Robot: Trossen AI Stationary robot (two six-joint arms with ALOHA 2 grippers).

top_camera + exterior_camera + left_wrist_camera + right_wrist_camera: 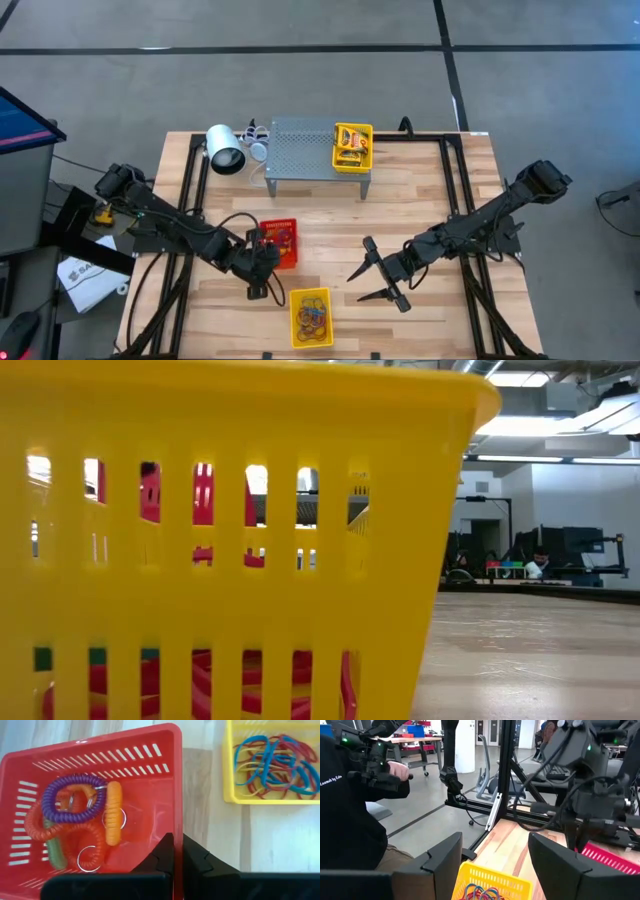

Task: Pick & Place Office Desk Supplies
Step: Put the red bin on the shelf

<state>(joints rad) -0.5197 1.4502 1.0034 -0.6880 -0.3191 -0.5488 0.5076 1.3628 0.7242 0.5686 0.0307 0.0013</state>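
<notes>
Wooden surface (420, 200) is carrying one tray; the left gripper (177, 851) is pinching the red tray (170, 780) wall, while the right gripper (372, 272) is hovering, jaws spread, beside the yellow tray (311, 317).

Left end effector (262, 268) shut; right end effector (372, 277) open, raised over mid-table.

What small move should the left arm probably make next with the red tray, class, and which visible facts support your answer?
Probably a slight further lift or shift of the red tray. The left gripper has its fingers shut on the tray's near rim, so the grasp looks made. Coiled rings lie loose inside, so keep the tray level. The right gripper waits open beside the yellow tray of rubber bands.
</notes>
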